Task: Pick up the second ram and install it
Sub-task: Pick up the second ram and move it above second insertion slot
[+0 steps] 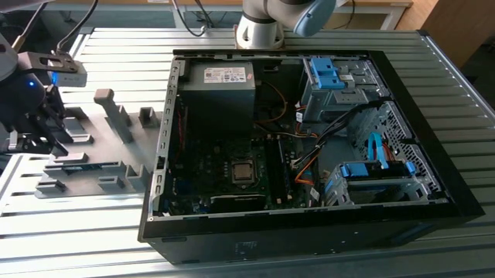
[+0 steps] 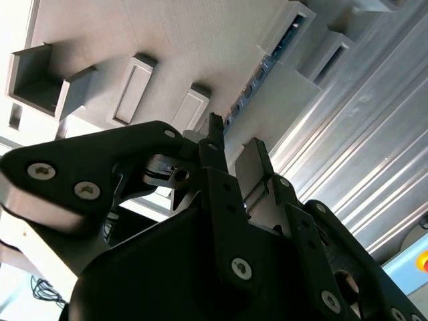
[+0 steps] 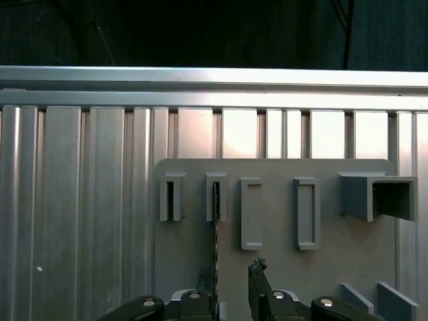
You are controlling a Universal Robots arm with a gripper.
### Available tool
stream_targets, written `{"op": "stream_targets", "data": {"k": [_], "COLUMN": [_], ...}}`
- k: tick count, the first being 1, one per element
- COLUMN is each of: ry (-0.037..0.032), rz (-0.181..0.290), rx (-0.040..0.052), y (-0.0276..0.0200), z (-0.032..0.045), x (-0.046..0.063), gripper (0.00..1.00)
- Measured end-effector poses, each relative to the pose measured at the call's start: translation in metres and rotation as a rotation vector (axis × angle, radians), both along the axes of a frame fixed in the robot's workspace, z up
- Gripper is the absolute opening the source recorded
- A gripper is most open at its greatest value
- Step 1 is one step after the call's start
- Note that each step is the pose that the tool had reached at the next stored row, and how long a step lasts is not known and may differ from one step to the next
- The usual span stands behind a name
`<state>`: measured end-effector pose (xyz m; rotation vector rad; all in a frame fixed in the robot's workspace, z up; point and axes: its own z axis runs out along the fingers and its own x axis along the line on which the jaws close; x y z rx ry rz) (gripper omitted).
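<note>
Closest to you, the end effector (image 2: 234,137) shows its two dark fingers (image 3: 257,287) apart, one on each side of the second ram (image 3: 215,221). As far as you can judge from both wrist views, they are not clamped on it. That blue-green stick stands on its long edge, with its far end tucked into a slotted grey block, so you see it as little more than a thin line. Parked like that, it seems meant to leave both flat faces free for a pinch from above. Beyond it, the grey holder plate (image 3: 334,267) carries more rectangular blocks and lies flat on the ribbed metal worktop (image 3: 80,200). In the exterior view your wrist hangs low over that plate at the exterior view's left, pointing down, with the fingers lined up along the stick's length. Farther off, right beside the plate, the open computer case (image 1: 433,145) lies on its side with its motherboard (image 1: 232,168) facing up. The arm's base (image 1: 259,32) stands behind the case at the worktop's far edge.
</note>
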<state>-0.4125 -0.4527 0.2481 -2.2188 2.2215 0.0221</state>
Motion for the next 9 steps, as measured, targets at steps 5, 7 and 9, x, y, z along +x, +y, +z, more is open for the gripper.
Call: {"op": "stream_targets", "data": {"k": [5, 7, 9], "ry": [0.0000, 0.0000, 0.0001], "rz": [0.000, 0.000, 0.000], "rx": [-0.0001, 0.0000, -0.0002], "y": [-0.0008, -0.0010, -0.0016], "z": [-0.0086, -0.0119, -0.0143], "x": [0.000, 0.000, 0.000], "gripper": [0.35, 0.35, 0.35]}}
